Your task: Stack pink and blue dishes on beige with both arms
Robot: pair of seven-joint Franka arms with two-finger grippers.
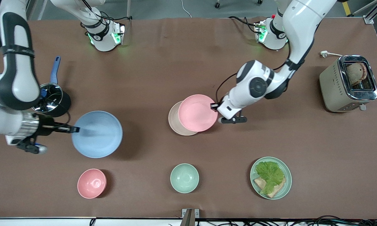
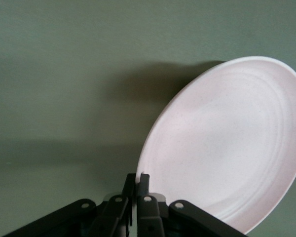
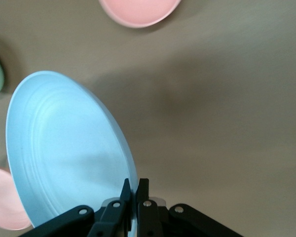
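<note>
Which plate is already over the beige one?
The pink plate, held at its rim by the left gripper, overlaps the beige plate. The blue plate, held by the right gripper, hangs over bare table.

From my front view the light is bright and even from overhead; the tabletop [image 1: 175,62] shows no glare. The blue plate [image 1: 97,134] throws a soft shadow toward the left arm's end. The toaster [image 1: 348,83] chrome glints. My left wrist view has a greenish cast, dimmer, with the pink plate [image 2: 232,148] looking washed out.
</note>
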